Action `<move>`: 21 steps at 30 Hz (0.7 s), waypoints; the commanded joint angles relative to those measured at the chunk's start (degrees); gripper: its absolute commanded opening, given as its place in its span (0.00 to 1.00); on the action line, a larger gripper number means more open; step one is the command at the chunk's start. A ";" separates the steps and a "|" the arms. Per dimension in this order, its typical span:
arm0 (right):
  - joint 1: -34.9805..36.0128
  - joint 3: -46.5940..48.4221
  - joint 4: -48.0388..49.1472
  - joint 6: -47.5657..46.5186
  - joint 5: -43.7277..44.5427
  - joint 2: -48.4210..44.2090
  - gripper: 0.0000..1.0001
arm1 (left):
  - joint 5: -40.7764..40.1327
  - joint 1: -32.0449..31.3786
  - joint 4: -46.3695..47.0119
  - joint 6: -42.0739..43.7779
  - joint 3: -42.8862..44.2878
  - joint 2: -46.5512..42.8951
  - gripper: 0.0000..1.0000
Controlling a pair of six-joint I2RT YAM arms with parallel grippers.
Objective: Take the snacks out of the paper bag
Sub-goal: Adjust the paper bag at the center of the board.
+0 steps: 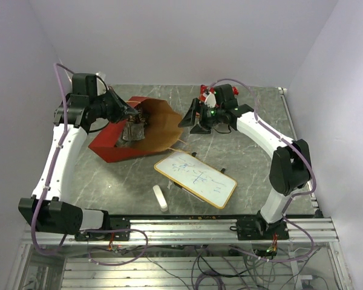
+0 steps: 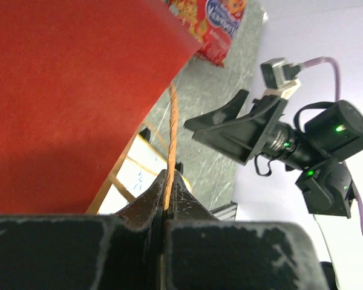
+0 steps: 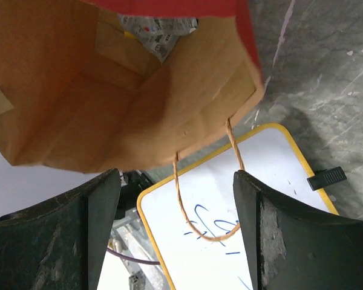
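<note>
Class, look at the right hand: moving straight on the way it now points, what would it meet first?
Most likely the paper bag: the right hand, open, faces its brown open mouth, with the twine handle nearest in front of it. Depth is unclear.

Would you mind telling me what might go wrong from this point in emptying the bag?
The left gripper pinches only the thin twine handle; a pull might tear it or let it slip. The silvery wrapper lies deep in the paper bag; the open right gripper could snag the loose handle loop going in.
</note>
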 commanded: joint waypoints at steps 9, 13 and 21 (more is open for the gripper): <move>3.87 0.65 0.11 -3.96 1.70 3.03 0.72 | -3.10 -1.05 8.57 5.94 6.96 3.42 0.07; 7.43 -0.54 -0.48 -5.21 4.93 3.08 0.68 | -5.00 -0.90 9.88 7.15 9.33 5.06 0.07; 9.92 1.38 -5.21 -10.49 10.61 3.88 0.60 | -3.29 -0.49 14.42 6.13 10.06 7.92 0.07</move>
